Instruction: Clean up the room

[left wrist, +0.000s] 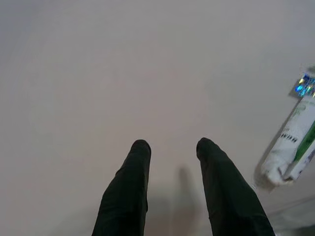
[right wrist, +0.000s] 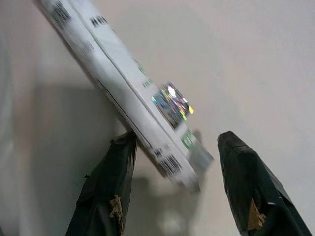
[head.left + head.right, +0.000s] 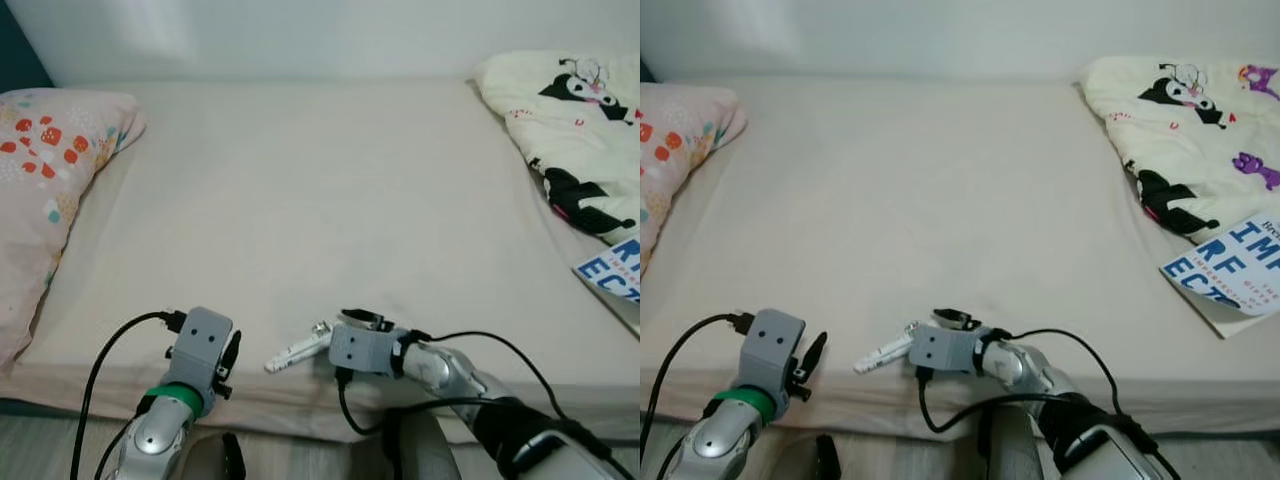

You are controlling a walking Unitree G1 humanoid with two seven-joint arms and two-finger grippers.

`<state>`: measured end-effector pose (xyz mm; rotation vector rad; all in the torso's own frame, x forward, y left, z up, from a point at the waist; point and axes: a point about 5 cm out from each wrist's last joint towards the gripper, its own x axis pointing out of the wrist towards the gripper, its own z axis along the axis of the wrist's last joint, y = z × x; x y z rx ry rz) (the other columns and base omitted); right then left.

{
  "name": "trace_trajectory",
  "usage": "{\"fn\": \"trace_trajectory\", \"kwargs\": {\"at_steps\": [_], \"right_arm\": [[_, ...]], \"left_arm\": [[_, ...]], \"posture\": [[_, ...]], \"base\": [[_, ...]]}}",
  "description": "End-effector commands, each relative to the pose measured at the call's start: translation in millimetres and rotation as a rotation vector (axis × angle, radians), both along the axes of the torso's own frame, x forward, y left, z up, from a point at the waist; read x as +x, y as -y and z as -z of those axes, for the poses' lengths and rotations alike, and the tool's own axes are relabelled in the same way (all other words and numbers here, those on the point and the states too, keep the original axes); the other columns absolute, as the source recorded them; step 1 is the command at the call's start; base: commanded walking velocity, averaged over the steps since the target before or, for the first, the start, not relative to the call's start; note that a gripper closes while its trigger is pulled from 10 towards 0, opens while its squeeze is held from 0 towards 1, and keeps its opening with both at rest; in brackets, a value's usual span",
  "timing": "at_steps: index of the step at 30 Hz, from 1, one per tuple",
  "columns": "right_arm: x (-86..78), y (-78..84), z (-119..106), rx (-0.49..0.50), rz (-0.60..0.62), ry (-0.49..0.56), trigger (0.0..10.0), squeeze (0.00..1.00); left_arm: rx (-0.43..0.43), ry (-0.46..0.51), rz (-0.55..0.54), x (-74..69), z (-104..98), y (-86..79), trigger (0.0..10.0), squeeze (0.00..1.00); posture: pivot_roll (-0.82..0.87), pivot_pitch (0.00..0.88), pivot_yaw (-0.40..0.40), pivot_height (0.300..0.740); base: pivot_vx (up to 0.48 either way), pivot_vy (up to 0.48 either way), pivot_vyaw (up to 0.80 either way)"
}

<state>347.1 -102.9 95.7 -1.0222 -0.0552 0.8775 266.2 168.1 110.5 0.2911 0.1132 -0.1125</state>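
Toothpaste box [image 2: 142, 113] — white, long and flat, with green print, barcodes and a holographic sticker — is lying on the bed sheet [image 3: 320, 220] near its front edge, its long axis running away from the right gripper [image 2: 172, 162] toward the robot's left and slightly downward, as the head views are showing it [image 3: 297, 352]. Its near end is sitting between that gripper's two black fingers [image 2: 110, 187], which are standing well apart; the box is touching or nearly touching one finger, while the other is staying clear of it, so the fingers are spread rather than clamped on it. Out past the box's far tip, the left gripper [image 1: 170, 147] is hovering over bare sheet with its fingers parted and nothing between them; the box is appearing off to one side of it [image 1: 290, 147]. Farther beyond the left arm, a floral pillow [image 3: 45, 190] is resting at the bed's end. Well off on the right arm's other side, a cartoon-print blanket [image 3: 570, 130] is lying bunched, with a blue-lettered book just beside it.
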Motion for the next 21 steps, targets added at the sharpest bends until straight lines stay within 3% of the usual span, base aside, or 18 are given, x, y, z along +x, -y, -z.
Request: {"fn": "trace_trajectory", "kwargs": {"at_steps": [1,3,4,5,15,17,21], "right_arm": [[-4.2,-3.9,7,0.001,-0.027,-0.044,10.0,0.0],[-5.6,-4.2,11,-0.017,-0.038,-0.067,10.0,0.0],[-8.9,-2.6,23,-0.071,-0.025,-0.129,7.1,0.0],[-10.7,0.0,30,-0.102,0.002,-0.175,0.0,0.0],[-8.9,-0.8,30,-0.047,0.035,-0.24,0.0,0.0],[-5.9,-1.7,25,0.002,0.055,-0.245,0.0,0.0],[4.9,-0.6,10,0.251,0.173,-0.283,0.0,0.0]], "left_arm": [[0.008,-0.033,-0.008,-5.1,5,-2.7,10.0,0.0],[0.009,-0.037,-0.007,-6.1,5,-1.7,10.0,0.0],[0.01,-0.041,-0.005,-7.5,3,-0.8,10.0,0.0],[0.012,-0.041,-0.009,-7.7,2,-2.4,10.0,0.0],[0.019,-0.04,-0.026,-8.3,1,-7.8,10.0,0.0],[0.018,-0.038,-0.025,-7.0,0,-6.3,10.0,0.0],[0.012,-0.033,-0.018,-3.5,0,-2.3,10.0,0.0]], "posture": [[0.06,0.255,0.101,0.569],[0.06,0.257,0.101,0.569],[0.08,0.256,0.099,0.569],[0.08,0.256,0.099,0.569],[0.1,0.242,0.096,0.569],[0.09,0.234,0.094,0.569],[0.08,0.219,0.092,0.569]], "base": [[0.0,0.0,0.0],[0.0,0.0,0.0],[0.0,0.0,0.0],[0.0,0.0,0.0],[0.0,0.0,0.0],[0.0,0.0,0.0],[0.0,0.0,0.0]]}}
